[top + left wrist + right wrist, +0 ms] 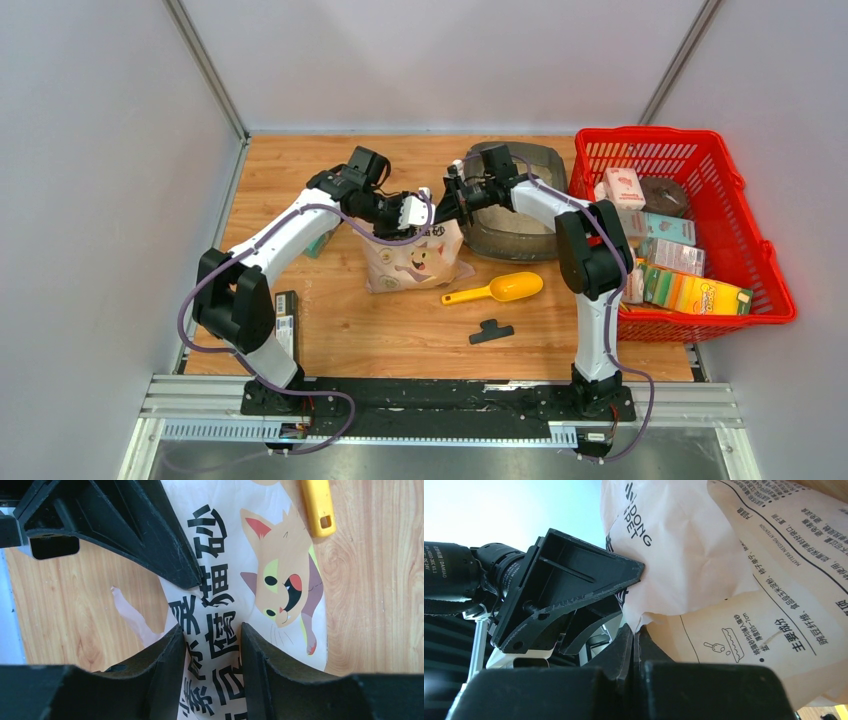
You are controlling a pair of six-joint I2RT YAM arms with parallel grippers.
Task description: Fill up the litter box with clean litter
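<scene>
litter box (545,158), dark grey, sits on the bench (350,330) just behind and to the right of the bag (415,262). the right arm crosses over its left end, and what lies in it cannot be told.

left fingers (167,665) reach the bag's top edge from the bag's left. they are drawn in narrow, with a fold of the printed film loose between them.

the bag is pale, with a cartoon cat and bold black print on the side turned up.

right fingers (624,647) meet the same top edge from the bag's right and are pressed together on a thin lip of the film. their tips are very near the left pair's.

yellow scoop (497,290) lies flat just right of the bag's lower corner, its handle toward the bag and its bowl away.

small black piece (490,332) lies nearer than the bag and to its right.

red basket (650,131), holding cartons, stands well to the bag's right, beyond the litter box.
</scene>
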